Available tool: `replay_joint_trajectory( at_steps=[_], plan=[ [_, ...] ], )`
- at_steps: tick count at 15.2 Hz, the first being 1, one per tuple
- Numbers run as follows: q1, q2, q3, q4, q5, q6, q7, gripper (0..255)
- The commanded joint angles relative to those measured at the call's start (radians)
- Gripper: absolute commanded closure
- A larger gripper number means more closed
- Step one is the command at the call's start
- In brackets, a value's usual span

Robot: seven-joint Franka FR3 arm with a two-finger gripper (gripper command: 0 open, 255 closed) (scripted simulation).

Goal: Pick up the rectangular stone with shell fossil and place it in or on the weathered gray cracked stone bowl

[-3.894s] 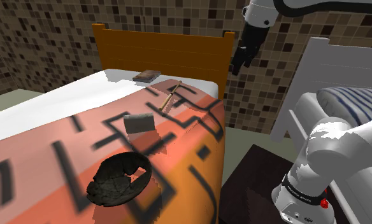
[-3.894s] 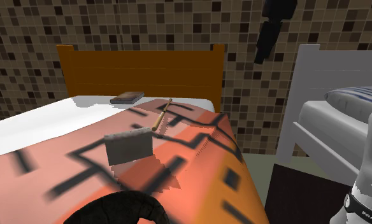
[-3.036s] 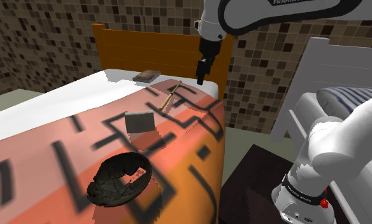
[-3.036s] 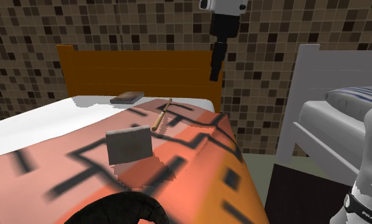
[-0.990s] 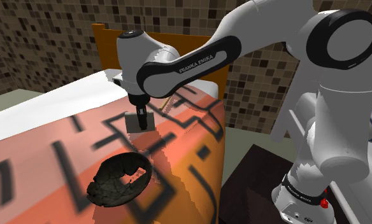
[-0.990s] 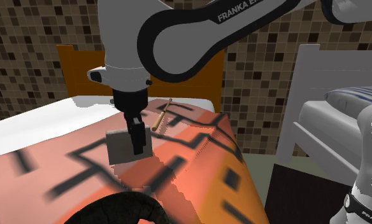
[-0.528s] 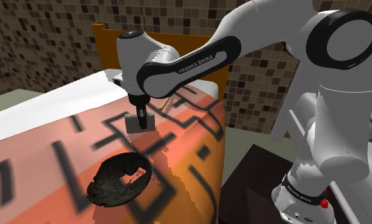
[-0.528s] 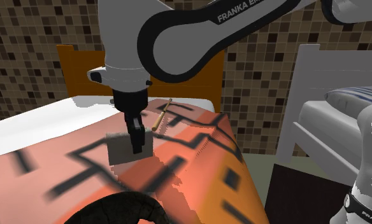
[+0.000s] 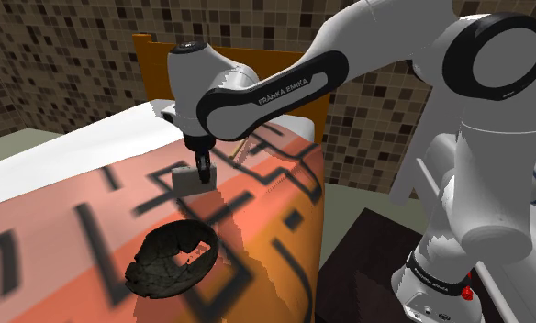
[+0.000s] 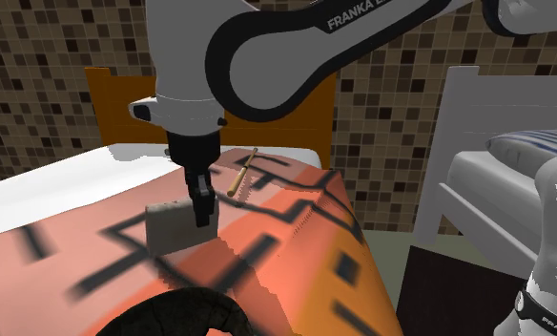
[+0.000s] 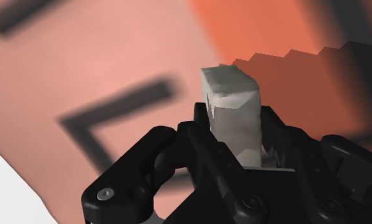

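hidden: pale grey rectangular stone (image 10: 169, 225), no fossil mark discernible, one end covered by a black finger; dark cracked stone bowl (image 9: 170, 257) cut off at second exterior view's lower edge | count: one stone, one bowl, one wooden stick (image 10: 240, 174) | black two-finger gripper (image 9: 202, 174): clamped on stone | place: stone over orange patterned bed (image 9: 64, 193), between headboard and bowl

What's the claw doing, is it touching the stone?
Touching. In the wrist view the gripper is shut on the stone, its black fingers pressed against both sides.
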Motion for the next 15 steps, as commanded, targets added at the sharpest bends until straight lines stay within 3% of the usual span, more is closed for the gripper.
replay_joint_trajectory(
  at_steps=[1,15],
  plan=[
    [-0.002,0.004,-0.002,-0.002,0.000,-0.004,-0.002,255],
    [0.000,-0.032,0.006,0.137,0.030,-0.174,-0.046,255]
  ],
)
